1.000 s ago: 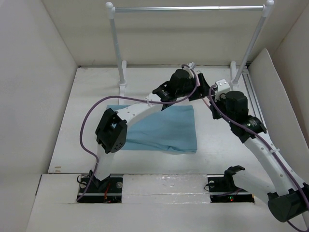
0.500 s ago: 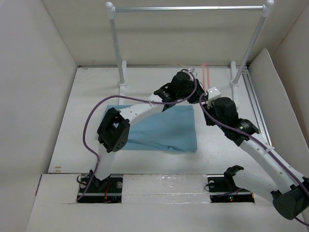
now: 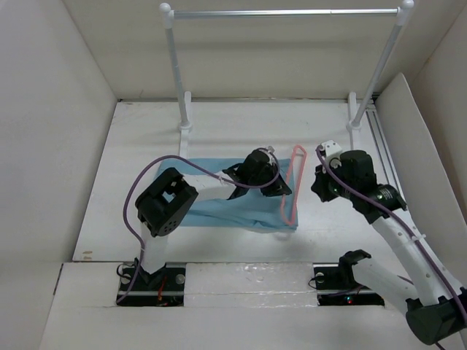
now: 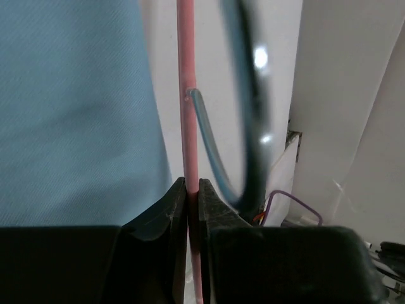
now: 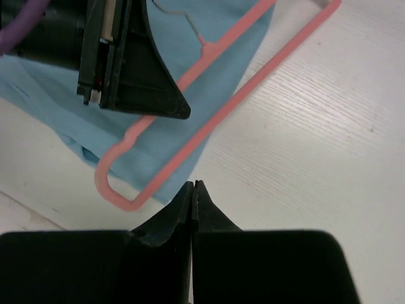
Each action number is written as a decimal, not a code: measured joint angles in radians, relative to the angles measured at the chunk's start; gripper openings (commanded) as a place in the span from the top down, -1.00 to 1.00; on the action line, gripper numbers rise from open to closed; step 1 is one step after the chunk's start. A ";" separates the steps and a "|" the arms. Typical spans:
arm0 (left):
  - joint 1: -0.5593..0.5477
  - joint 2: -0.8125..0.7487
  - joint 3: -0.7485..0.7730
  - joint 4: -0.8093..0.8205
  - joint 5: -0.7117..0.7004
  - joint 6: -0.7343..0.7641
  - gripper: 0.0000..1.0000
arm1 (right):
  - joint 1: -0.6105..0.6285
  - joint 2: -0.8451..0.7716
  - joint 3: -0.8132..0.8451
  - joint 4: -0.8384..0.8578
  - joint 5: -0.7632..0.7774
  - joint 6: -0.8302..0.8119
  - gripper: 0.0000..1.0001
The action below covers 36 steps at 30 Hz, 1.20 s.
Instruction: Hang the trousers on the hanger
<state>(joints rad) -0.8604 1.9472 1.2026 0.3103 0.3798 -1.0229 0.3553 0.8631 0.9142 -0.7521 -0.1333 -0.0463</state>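
Observation:
The light-blue trousers [image 3: 241,208] lie flat on the table in front of the left arm. The pink hanger [image 3: 298,149] is held lengthwise in the air above their right edge. My left gripper [image 3: 281,187] is shut on the hanger; in the left wrist view its jaws [image 4: 193,185] pinch the thin pink bar [image 4: 187,114] beside the trousers [image 4: 76,114]. My right gripper [image 3: 319,187] hovers just right of the hanger. In the right wrist view it [image 5: 193,184] is shut with nothing in it, near the hanger [image 5: 209,123] and the trousers [image 5: 209,88].
The silver-white garment rail [image 3: 284,12] spans the back on two upright posts [image 3: 179,73] [image 3: 379,65]. White walls enclose the table, with a slanted panel [image 3: 408,124] at the right. A purple cable [image 3: 135,193] loops off the left arm.
The left arm drew back from the far side, bringing the hanger over the trousers' right edge. The right gripper stayed shut and drew back a little.

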 measured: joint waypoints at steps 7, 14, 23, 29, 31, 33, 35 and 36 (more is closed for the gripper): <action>-0.076 -0.032 -0.124 0.151 -0.107 -0.076 1.00 | -0.027 0.126 -0.077 0.139 -0.118 0.027 0.98; -0.156 -0.032 -0.177 0.231 -0.263 -0.162 1.00 | -0.068 0.293 -0.179 0.316 -0.196 0.066 0.72; -0.197 -0.032 -0.228 0.224 -0.452 -0.247 1.00 | -0.160 0.488 -0.229 0.512 -0.227 0.129 0.46; -0.216 -0.031 -0.229 0.224 -0.496 -0.269 1.00 | -0.165 0.600 -0.223 0.612 -0.240 0.143 0.36; -0.220 -0.025 -0.228 0.223 -0.506 -0.270 1.00 | -0.165 0.622 -0.222 0.633 -0.241 0.148 0.34; -0.224 -0.016 -0.228 0.223 -0.515 -0.270 1.00 | -0.165 0.634 -0.222 0.647 -0.240 0.151 0.34; -0.225 -0.010 -0.228 0.218 -0.520 -0.270 1.00 | -0.166 0.644 -0.221 0.658 -0.239 0.152 0.40; -0.225 -0.009 -0.228 0.215 -0.520 -0.270 1.00 | -0.166 0.647 -0.221 0.661 -0.237 0.153 0.42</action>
<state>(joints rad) -1.0859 1.9385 0.9745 0.5255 -0.1406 -1.2926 0.1898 1.5101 0.6930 -0.0910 -0.3698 0.1062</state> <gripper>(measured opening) 0.039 0.304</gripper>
